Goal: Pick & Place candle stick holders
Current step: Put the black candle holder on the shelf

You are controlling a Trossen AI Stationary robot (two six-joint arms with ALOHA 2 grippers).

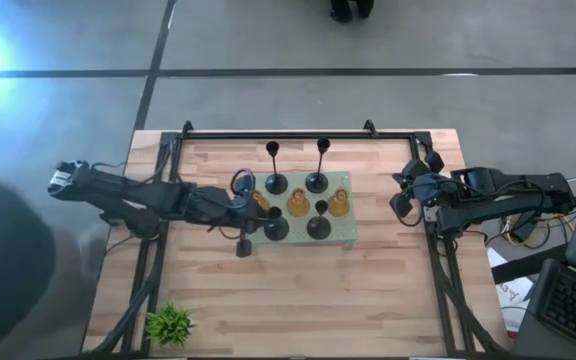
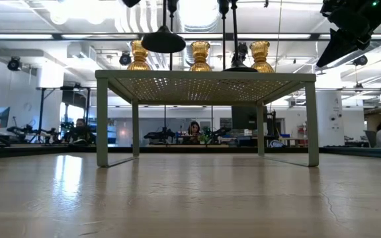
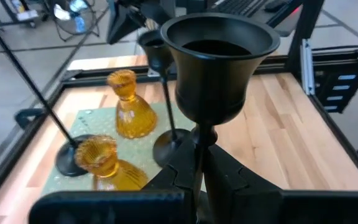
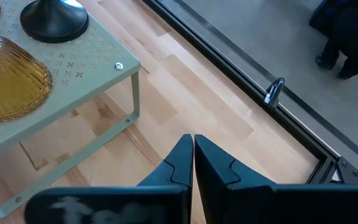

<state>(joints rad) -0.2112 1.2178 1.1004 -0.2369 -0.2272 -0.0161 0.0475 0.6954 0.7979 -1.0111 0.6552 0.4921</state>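
My left gripper [image 1: 264, 219] reaches in from the table's left, shut on a black candle stick holder [image 3: 216, 62] with a wide cup. The holder's round base [image 2: 163, 43] hangs above the near left part of the pale green board [image 1: 346, 178]. Three amber holders [image 1: 299, 205] stand in a row on the board. Two tall black ones [image 1: 275, 184] stand on their bases behind them, and a shorter one [image 1: 319, 227] in front. My right gripper [image 4: 193, 140] waits shut, with nothing in it, above the wood to the right of the board. My left gripper pinches the holder's thin stem [image 3: 197, 146] just below the cup, between its two fingers. The fingers come from the table's left, slanting a little downward, and lie across the stem. The holder stands upright in the hold, cup up, its base [image 2: 163, 43] clear of the board.
A small green plant [image 1: 171, 323] sits near the table's near left corner. A black frame rail [image 1: 278, 135] runs along the far edge. A keyboard [image 1: 568, 300] and cables lie beyond the right edge. Bare wood lies in front of the board. People sit in the room beyond.
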